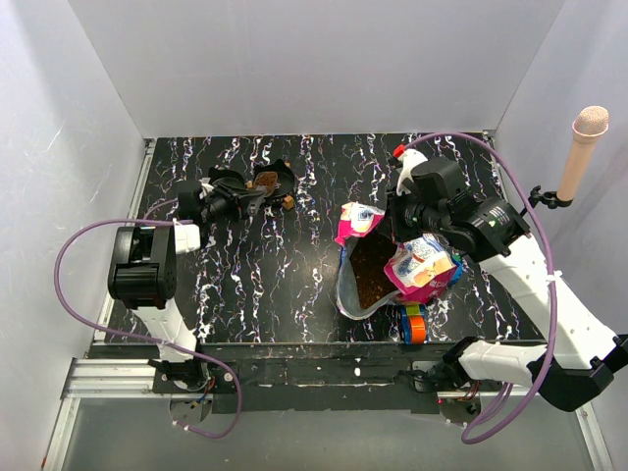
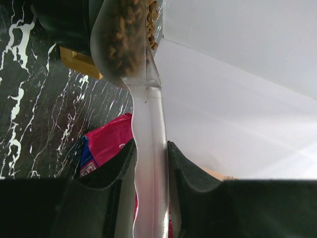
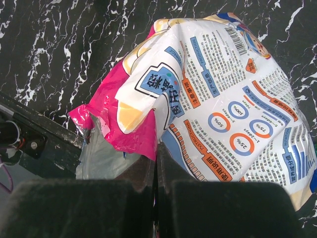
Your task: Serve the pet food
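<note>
Left jaws tight on a scoop of pet food, right jaws tight on the bag mouth edge.

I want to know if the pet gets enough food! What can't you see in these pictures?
Top view: the left pincer and scoop cover most of the bowl, so its fill is unclear.
Left wrist view: the top edge cuts off the scoop's front.
Right wrist view: the bag, held by the right pincer, folds over and hides its kibble.

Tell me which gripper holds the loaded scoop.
The left gripper: it is clamped on the clear scoop filled with kibble, while the right gripper only pinches the bag.
</note>
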You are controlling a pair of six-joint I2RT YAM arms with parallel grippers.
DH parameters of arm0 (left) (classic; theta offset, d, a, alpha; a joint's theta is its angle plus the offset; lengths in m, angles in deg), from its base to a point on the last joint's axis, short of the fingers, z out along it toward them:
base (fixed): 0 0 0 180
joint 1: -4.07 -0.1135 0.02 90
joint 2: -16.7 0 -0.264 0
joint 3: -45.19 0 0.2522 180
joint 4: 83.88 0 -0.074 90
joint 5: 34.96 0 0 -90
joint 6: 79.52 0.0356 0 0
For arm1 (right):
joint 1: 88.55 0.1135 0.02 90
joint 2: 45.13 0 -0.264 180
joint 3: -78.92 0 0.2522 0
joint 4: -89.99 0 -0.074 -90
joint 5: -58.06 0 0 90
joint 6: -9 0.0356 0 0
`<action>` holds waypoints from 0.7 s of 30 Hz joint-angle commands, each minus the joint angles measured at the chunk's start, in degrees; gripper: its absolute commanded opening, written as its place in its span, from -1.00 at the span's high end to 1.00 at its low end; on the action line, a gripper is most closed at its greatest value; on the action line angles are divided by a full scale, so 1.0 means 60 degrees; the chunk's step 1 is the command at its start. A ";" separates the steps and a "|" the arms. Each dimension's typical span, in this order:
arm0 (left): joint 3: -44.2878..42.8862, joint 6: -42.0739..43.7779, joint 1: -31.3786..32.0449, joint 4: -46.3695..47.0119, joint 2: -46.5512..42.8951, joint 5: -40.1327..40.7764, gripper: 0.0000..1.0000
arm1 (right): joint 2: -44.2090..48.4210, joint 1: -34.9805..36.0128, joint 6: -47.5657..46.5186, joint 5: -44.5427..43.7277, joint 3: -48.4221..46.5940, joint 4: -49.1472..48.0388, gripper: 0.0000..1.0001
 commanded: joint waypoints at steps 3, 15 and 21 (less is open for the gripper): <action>-0.0826 0.0291 -0.0023 -0.2973 -0.0649 0.0163 1.00 | 0.0529 -0.0026 0.0022 0.0083 -0.0095 -0.0906 0.97; -0.3375 0.0628 0.0137 -0.8366 -0.0196 0.0470 1.00 | 0.0631 -0.0026 -0.0008 0.0216 0.0110 -0.1125 0.97; -0.5189 0.0760 0.0357 -1.1381 0.0580 0.0835 1.00 | 0.0704 -0.0026 -0.0052 0.0157 0.0198 -0.1199 0.97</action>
